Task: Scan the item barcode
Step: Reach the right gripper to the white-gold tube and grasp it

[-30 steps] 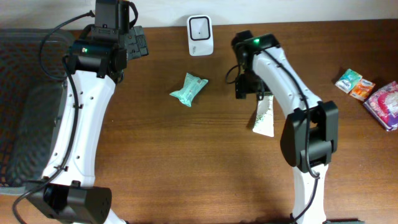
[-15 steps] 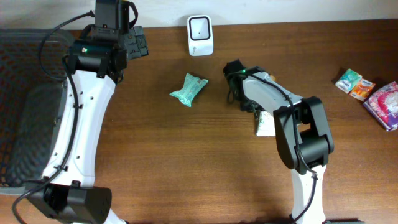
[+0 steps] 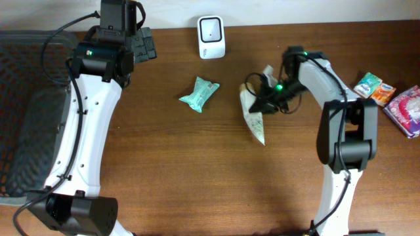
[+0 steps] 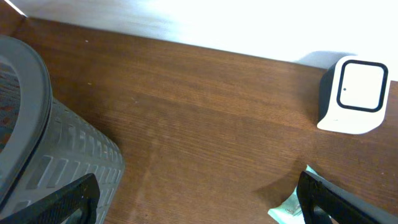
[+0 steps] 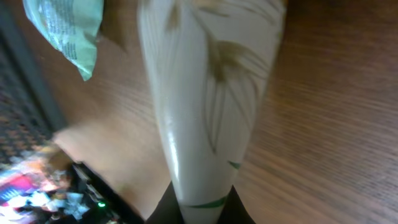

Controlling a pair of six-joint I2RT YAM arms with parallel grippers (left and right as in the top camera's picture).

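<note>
We have the right pincer (image 3: pixel 262 101) clamped on the white, leaf-printed plastic tube (image 3: pixel 253 118) just right of frame centre, long axis slanting lower right, the white box-shaped scanner (image 3: pixel 211 29) lying upper left; the left pincer (image 4: pixel 196 190) gapes apart.

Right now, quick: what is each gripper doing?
Left gripper: open, holding nothing.
Right gripper: closed on the white leaf-print tube.

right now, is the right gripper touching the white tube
Touching. The right wrist view shows the right gripper clamped on the white tube, a finger against each side.
</note>
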